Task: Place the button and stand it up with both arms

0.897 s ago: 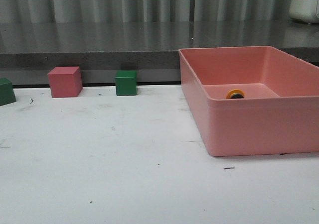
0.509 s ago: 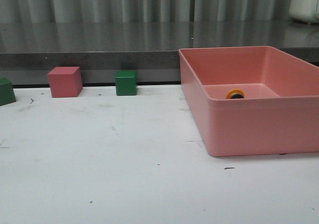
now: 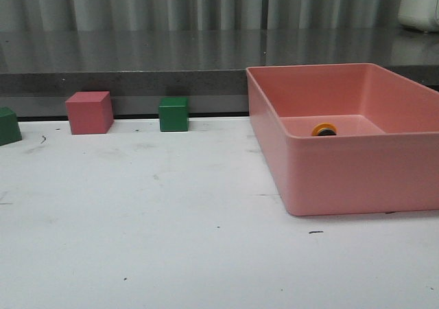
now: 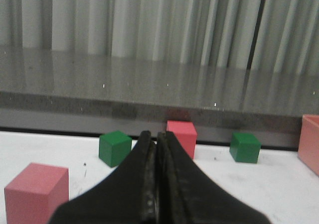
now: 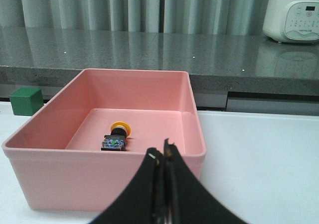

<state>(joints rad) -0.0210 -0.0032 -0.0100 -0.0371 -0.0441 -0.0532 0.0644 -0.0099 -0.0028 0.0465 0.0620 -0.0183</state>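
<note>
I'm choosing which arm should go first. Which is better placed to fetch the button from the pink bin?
Right, most likely. The right gripper, fingers shut, faces the pink bin with the button lying on its side inside. The left gripper, also shut, faces the cubes; only the bin's edge shows.

Pink bin (image 3: 343,175) sits on white counter (image 3: 151,240). Well left of bin, by counter's back edge: green cube (image 3: 173,114), then pink cube (image 3: 89,112), then 2nd green cube (image 3: 8,126) at frame edge. White appliance (image 5: 291,16) behind bin, on grey ledge.
</note>
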